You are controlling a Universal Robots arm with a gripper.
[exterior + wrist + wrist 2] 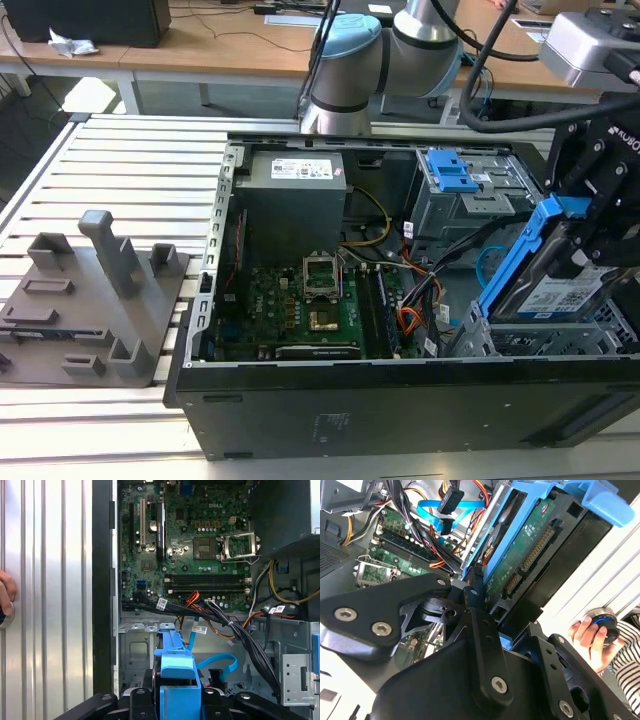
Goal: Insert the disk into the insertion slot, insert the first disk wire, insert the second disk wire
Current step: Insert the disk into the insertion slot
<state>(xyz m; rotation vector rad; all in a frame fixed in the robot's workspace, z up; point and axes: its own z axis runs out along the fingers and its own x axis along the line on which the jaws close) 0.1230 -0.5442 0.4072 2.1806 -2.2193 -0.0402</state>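
**rackrat:** where's the disk point(560, 292) sitting?

**ur_tinkerer:** It's at the corner of the open PC case point(300, 420), on the exterior view's right. The end effector point(175, 700) has it, with a black finger point(137, 696) clamped on each side of the blue caddy. It's tipped up steep. The long axis runs from the end effector up top down toward the middle of the case, and the label faces up at the exterior camera. The green board side is underneath in the second wrist view.

**rackrat:** in the insertion slot point(540, 345)?

**ur_tinkerer:** The low end is right at the top opening of that grey perforated cage, and most of the disk pokes out above it. Can't tell if they touch.

**rackrat:** room around it?

**ur_tinkerer:** Tight. There's a black wire bundle point(240, 635) and orange wires point(412, 320) just beside the cage. A blue flat cable point(220, 661) is looped down in the bay. The taller grey bay point(500, 185) with the blue latch point(450, 172) is right behind, and the case wall is on the near side. The case also holds the motherboard point(290, 310) and the power supply point(295, 195). A grey fixture point(100, 300) sits well apart on the slatted metal surface point(120, 170). A person's hand point(587, 632) with a striped sleeve is holding a round black-and-blue thing off to the side.
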